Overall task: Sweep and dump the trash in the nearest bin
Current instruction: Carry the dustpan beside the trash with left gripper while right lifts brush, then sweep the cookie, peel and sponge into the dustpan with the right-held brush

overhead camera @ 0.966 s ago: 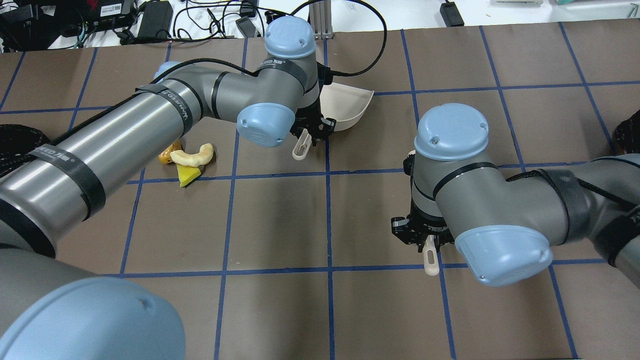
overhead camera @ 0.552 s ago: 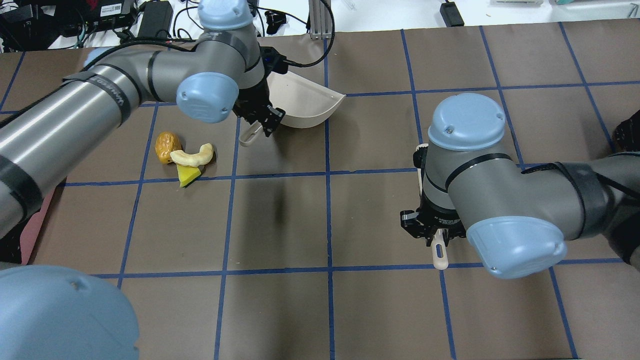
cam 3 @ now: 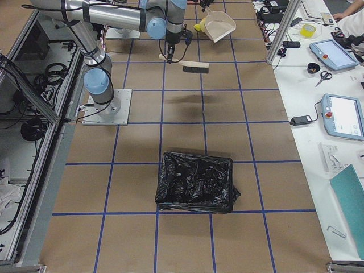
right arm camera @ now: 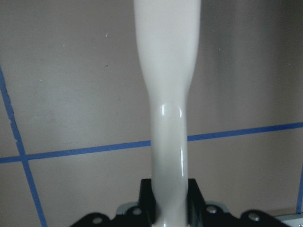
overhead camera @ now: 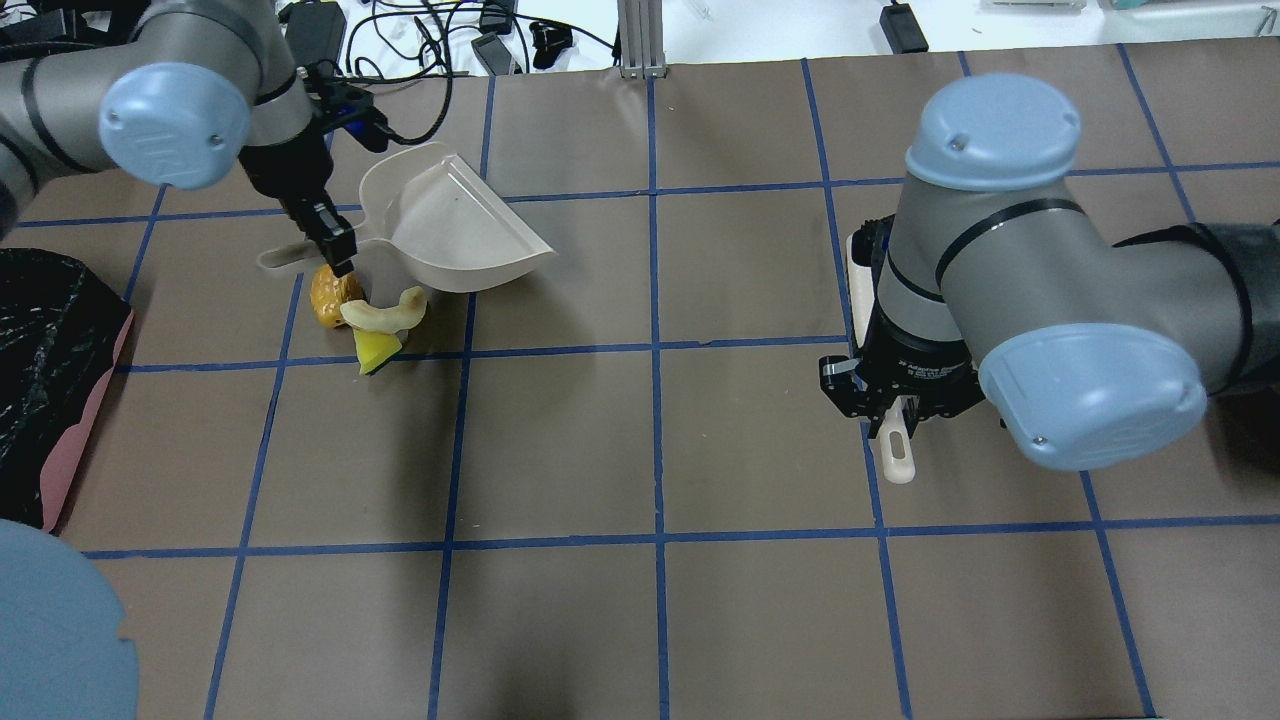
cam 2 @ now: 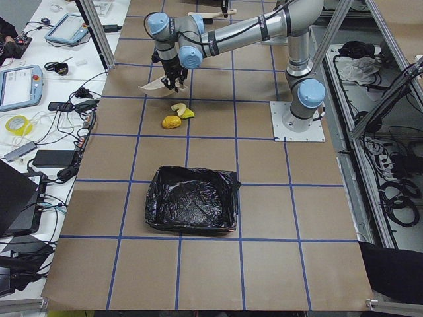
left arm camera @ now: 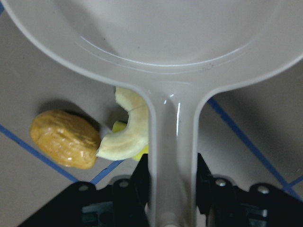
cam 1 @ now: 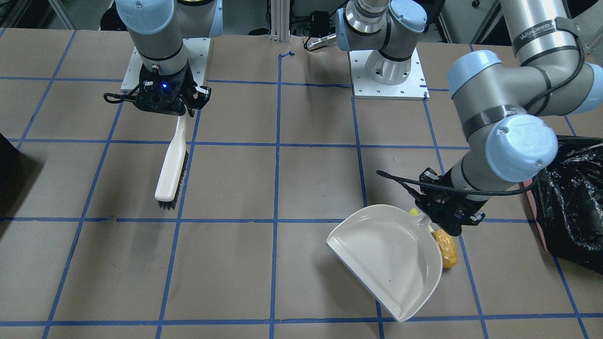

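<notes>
Trash (overhead camera: pixel 365 318) bunched on the desk (overhead camera: pixel 760 450) in the robot's left half: brown-orange lump (overhead camera: pixel 335 293), pale curved slice (overhead camera: pixel 385 312) and yellow chunk (overhead camera: pixel 376 350), touching one another. None of it in the dustpan (overhead camera: pixel 455 225), so judged an early step: both tools in hand, sweeping not begun, pan being placed.

Left gripper (overhead camera: pixel 330 245) pinching the dustpan's handle, directly above the pieces; in the wrist view, slice and chunk partly hidden under the handle, lump just to one side. Pan apparently raised off the desk and tilted, open lip turned away from the pile, toward the middle of the desk.

Right gripper (overhead camera: pixel 893 405) clamped on the handle of the brush (cam 1: pixel 172 167), well apart from the trash, over the robot's right half.

Bin (overhead camera: pixel 60 300) near the pile, at the desk's left end, black liner open upward.

Next, by this reading: turn and lower the pan so that the lip meets the desk just beside the pile and faces it; then carry the brush across to the pile's far side and draw the three pieces in. Worth watching: the lump, rounded and likely to roll.
</notes>
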Controlling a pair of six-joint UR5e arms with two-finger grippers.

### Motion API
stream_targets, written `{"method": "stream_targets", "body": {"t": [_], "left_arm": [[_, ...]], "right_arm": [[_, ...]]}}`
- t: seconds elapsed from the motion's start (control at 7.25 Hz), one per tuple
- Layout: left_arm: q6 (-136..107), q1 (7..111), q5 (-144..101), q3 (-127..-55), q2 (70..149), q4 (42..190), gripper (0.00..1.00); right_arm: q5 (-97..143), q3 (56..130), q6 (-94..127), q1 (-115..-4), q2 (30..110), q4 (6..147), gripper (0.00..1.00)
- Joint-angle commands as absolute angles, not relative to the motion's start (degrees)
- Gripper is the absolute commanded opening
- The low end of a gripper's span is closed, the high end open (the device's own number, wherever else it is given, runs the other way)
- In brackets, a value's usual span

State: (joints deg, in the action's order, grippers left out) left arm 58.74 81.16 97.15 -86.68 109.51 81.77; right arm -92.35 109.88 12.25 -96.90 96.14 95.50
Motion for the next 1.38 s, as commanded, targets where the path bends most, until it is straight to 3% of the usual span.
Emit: {"method": "stream_targets", "body": {"t": [0.0,0.41,0.69,1.24], "left_arm": [[78.22,72.29,98.61,-86.13,108.98,81.22,0.0],[105.58,60.15,98.53,-85.96,110.99,73.58,0.0],[112.4,58.98,99.57,-85.78,114.41,66.29,0.0],[119.78,59.15,102.83,-86.22,119.17,62.58,0.0]], "right_arm": [[-91.41,103.13,12.13,-98.34,91.7,94.75,0.0],[-91.5,89.27,16.4,-108.42,78.53,93.52,0.0],[-89.75,80.37,22.83,-112.75,70.35,92.72,0.0],[-84.02,71.57,31.52,-117.75,58.92,93.16,0.0]]}}
